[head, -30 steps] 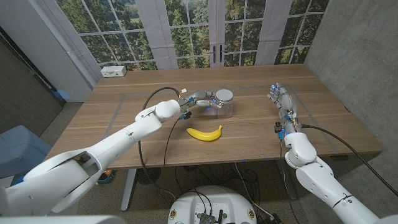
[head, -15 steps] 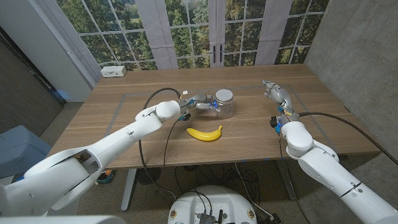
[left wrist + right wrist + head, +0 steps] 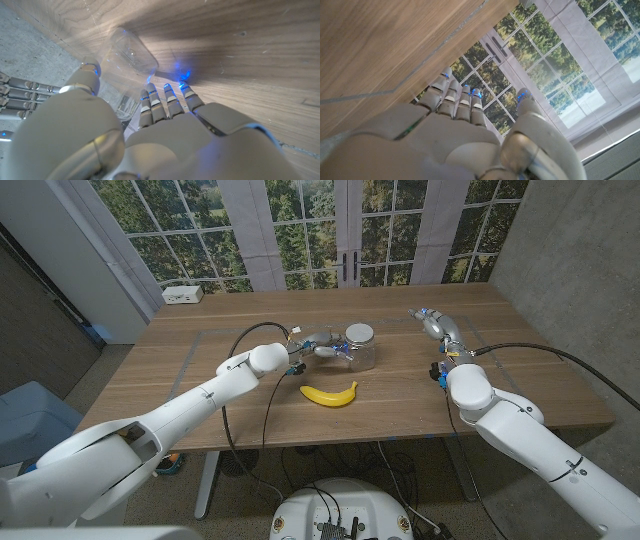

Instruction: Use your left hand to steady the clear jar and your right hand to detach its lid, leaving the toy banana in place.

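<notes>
- The clear jar (image 3: 358, 350) is a rounded transparent container with a pale lid (image 3: 360, 333), standing near the middle of the wood-grain table (image 3: 200, 370).
- The left hand (image 3: 325, 346), silver-grey with blue-lit fingertips, wraps the jar's side; in the left wrist view its fingers (image 3: 167, 97) curl against the see-through wall (image 3: 131, 50).
- The smooth yellow toy banana (image 3: 329, 394) lies curved just in front of the jar, apart from it.
- The right hand (image 3: 437, 326) hovers well right of the jar, fingers loosely together and holding nothing; bare tabletop lies between them.
- A small white box (image 3: 182, 295) sits at the far left edge.
</notes>
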You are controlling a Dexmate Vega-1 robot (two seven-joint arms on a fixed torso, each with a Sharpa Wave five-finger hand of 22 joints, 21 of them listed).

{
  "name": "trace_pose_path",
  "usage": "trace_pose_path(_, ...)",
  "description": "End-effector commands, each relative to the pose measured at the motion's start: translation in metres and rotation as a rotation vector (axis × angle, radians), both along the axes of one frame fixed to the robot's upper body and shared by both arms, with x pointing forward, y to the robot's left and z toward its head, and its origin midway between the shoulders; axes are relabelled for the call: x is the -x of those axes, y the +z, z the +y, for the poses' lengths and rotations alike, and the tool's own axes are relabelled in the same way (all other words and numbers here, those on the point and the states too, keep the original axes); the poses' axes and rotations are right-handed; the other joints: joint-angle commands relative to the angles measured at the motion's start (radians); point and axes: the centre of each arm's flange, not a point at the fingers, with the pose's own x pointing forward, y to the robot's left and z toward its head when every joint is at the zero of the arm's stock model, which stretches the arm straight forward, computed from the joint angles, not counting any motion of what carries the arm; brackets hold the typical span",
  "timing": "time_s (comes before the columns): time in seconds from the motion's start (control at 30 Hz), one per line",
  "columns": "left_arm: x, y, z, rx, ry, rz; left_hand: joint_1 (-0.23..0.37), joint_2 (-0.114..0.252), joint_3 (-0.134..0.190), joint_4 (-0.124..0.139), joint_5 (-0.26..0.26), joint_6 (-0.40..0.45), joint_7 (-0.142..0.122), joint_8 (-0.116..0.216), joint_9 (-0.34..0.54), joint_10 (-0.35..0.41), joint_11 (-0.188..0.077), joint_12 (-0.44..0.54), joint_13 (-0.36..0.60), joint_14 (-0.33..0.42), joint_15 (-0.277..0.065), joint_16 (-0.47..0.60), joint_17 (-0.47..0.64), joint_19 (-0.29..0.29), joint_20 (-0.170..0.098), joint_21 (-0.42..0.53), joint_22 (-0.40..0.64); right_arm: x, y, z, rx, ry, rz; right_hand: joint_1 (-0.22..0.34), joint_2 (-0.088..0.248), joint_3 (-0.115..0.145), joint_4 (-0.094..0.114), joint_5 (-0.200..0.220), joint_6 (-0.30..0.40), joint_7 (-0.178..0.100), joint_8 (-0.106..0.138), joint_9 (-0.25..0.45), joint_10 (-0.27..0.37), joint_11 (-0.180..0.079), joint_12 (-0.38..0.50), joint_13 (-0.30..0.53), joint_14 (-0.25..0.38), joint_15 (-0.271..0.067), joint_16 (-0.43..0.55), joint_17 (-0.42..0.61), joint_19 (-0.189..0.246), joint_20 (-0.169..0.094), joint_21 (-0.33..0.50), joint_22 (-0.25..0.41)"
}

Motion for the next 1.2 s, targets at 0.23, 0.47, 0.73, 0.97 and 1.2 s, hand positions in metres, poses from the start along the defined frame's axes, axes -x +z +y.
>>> trace_pose_path(0.23,0.008,0.007,0.000,0.013,-0.013,-0.066,0.002,0.003,-0.001,0.004,0.001,0.012,-0.010,-0.005,-0.001,-0.002,-0.016,-0.007,-0.001,0.000,-0.001,-0.004,0.003,-0.011,0.015,-0.003,0.002,0.009,0.022,0.033,0.251,-0.152,0.116,-0.007,-0.030,-0.016,0.008,-0.008,-0.021,-0.009,0.005,0.005,-0.029,-0.004,0.003,0.008,-0.035,0.004,-0.008,0.003,-0.027,0.046,-0.014,0.003)
trace_pose_path(0.47,0.009,0.009,-0.001,0.012,-0.008,-0.084,-0.002,0.005,-0.004,0.005,0.001,0.021,-0.015,-0.008,-0.002,0.004,-0.019,-0.009,-0.001,-0.004,-0.003,-0.005,0.003,-0.051,0.029,-0.015,0.001,0.010,0.027,0.043,0.321,-0.182,0.165,-0.022,-0.045,-0.029,0.015,-0.015,-0.023,-0.008,0.008,0.005,-0.029,-0.002,0.008,0.011,-0.055,0.012,-0.013,0.004,-0.041,0.068,-0.023,0.003)
trace_pose_path(0.73,0.009,0.011,-0.003,0.009,-0.009,-0.099,-0.003,0.006,-0.005,0.005,0.001,0.026,-0.017,-0.009,-0.003,0.008,-0.020,-0.010,-0.001,-0.006,-0.003,-0.005,0.003,-0.061,0.035,-0.015,0.001,0.012,0.034,0.055,0.398,-0.191,0.179,-0.042,-0.062,-0.045,0.021,-0.020,-0.038,-0.011,0.005,0.006,-0.033,0.002,0.009,0.013,-0.061,0.017,-0.013,0.005,-0.044,0.079,-0.026,0.003)
trace_pose_path(0.97,0.009,0.013,-0.004,0.014,-0.012,-0.116,-0.004,0.008,-0.006,0.005,0.002,0.035,-0.019,-0.011,-0.004,0.017,-0.024,-0.010,-0.001,-0.007,-0.001,-0.005,0.003,-0.085,0.047,-0.019,0.000,0.013,0.034,0.062,0.443,-0.175,0.161,-0.054,-0.072,-0.054,0.025,-0.020,-0.045,-0.014,0.005,0.006,-0.041,0.004,0.009,0.015,-0.066,0.019,-0.012,0.006,-0.046,0.082,-0.028,0.003)
trace_pose_path(1.2,0.010,0.013,-0.004,0.022,-0.017,-0.125,-0.007,0.010,-0.008,0.005,0.002,0.056,-0.026,-0.010,-0.005,0.032,-0.033,-0.010,-0.001,-0.008,-0.018,-0.004,0.003,-0.139,0.051,-0.025,-0.001,0.012,0.036,0.071,0.480,-0.163,0.137,-0.060,-0.075,-0.059,0.027,-0.019,-0.039,-0.016,0.009,0.007,-0.042,0.000,0.011,0.017,-0.070,0.014,-0.012,0.007,-0.050,0.084,-0.031,0.003)
